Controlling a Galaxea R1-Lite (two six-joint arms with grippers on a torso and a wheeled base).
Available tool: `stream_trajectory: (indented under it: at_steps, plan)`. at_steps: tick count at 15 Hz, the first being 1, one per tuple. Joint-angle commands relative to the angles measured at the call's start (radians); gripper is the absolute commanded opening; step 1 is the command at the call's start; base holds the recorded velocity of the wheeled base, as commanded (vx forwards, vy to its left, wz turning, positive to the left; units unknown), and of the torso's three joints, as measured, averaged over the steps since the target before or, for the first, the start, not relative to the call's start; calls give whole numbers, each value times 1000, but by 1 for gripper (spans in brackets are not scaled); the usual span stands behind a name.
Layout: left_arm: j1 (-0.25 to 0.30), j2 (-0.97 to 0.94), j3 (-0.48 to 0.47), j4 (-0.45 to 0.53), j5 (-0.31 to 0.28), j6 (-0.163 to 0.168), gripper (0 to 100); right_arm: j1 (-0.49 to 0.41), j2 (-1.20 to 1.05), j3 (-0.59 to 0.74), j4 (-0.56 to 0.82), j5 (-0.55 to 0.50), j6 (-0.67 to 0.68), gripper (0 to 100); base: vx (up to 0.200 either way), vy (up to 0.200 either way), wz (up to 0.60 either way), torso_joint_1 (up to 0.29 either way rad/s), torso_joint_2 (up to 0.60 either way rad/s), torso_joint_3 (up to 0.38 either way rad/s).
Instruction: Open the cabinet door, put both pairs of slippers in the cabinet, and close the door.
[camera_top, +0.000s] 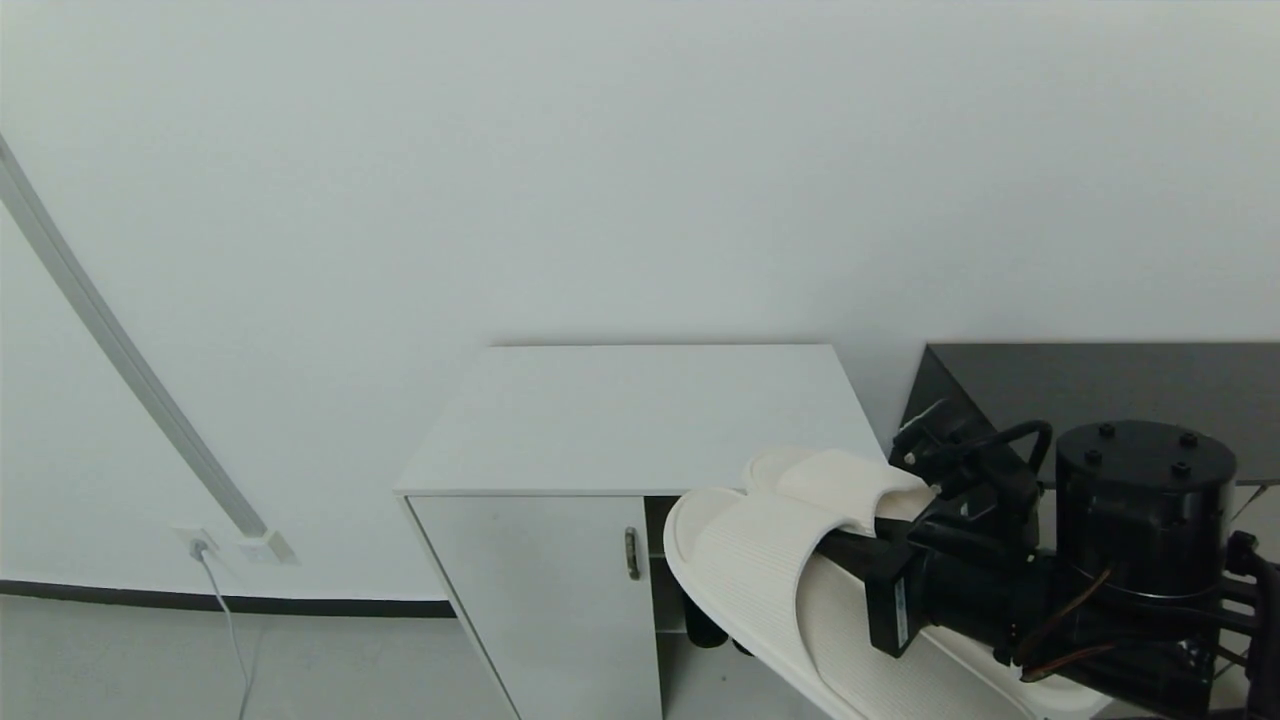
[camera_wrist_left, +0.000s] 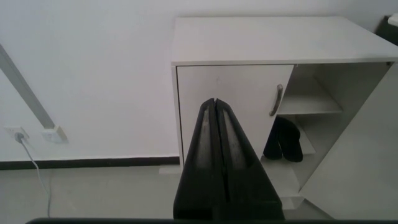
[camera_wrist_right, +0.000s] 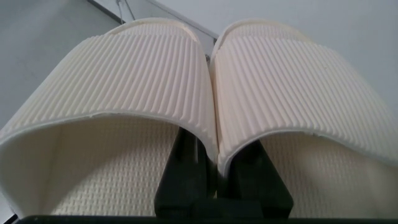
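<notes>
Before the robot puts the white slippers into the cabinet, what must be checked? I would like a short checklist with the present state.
1. Grip: ok. The right gripper pinches the white slippers together as a pair.
2. Cabinet opening: ok. The right side stands open.
3. Room inside: ok. The shelf above the black slippers is bare.
4. First pair stored: ok. The black slippers lie on the middle shelf.
5. Left gripper: ok. It is shut, empty, before the closed left door.
6. Clearance of the slippers to the cabinet's top edge: cannot tell.
</notes>
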Motion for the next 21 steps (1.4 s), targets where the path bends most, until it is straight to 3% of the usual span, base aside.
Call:
stream_trajectory:
  at_steps: [1,14,21]
  plan:
    - [0,1,0,0,0,0,0,1,11,8,-20,3,0,0,0,0,0,-129,290,154]
    - [0,1,0,0,0,0,0,1,13,22,-32,25,-2,0,0,0,0,-156,357,198]
    - [0,1,0,0,0,0,0,3,14,26,-32,25,-2,0,0,0,0,-215,526,303]
